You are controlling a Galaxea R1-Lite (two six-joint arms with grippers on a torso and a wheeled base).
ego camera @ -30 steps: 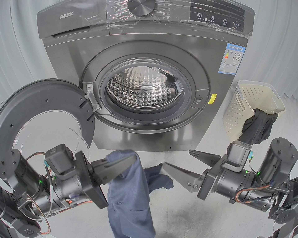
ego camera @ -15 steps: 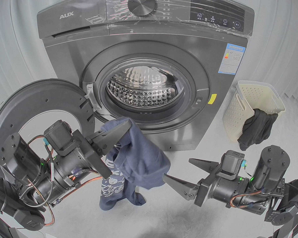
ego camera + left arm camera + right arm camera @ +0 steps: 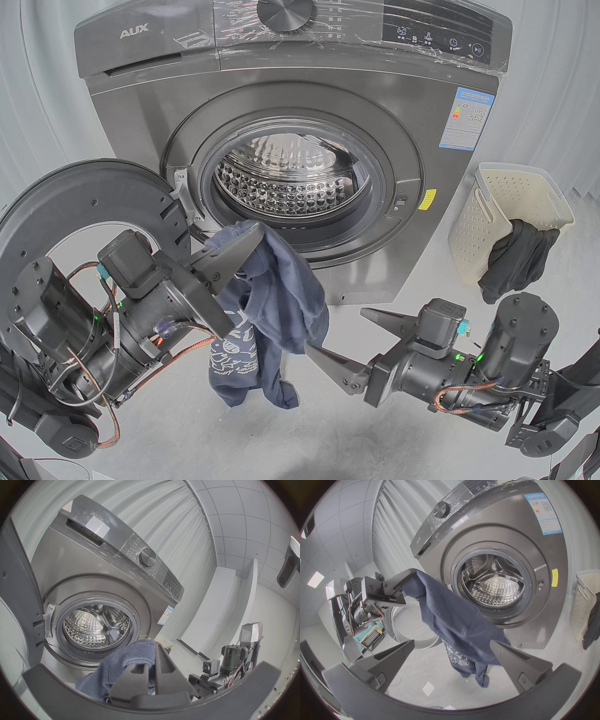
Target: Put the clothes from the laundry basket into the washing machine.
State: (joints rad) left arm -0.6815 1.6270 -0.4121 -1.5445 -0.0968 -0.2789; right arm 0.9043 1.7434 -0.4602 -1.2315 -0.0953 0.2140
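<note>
My left gripper (image 3: 240, 245) is shut on a dark blue shirt (image 3: 275, 306), which hangs from it just below the lower left rim of the washing machine's (image 3: 300, 119) round opening. The drum (image 3: 290, 172) stands open with nothing in it. In the left wrist view the fingers (image 3: 142, 675) pinch the blue cloth (image 3: 125, 664). My right gripper (image 3: 340, 340) is open, low on the right, its fingers to either side of the shirt's (image 3: 456, 620) hanging edge. A cream laundry basket (image 3: 500, 206) leans at the machine's right with a black garment (image 3: 519, 259) draped over its rim.
The machine's round door (image 3: 81, 219) is swung wide open to the left, right behind my left arm. Grey floor (image 3: 350, 437) lies bare below the shirt. Pale curtains (image 3: 37, 100) hang behind the machine.
My left gripper has moved the blue shirt closer to the drum's lower rim. The right arm has drifted left and a little lower, its fingers still open.
</note>
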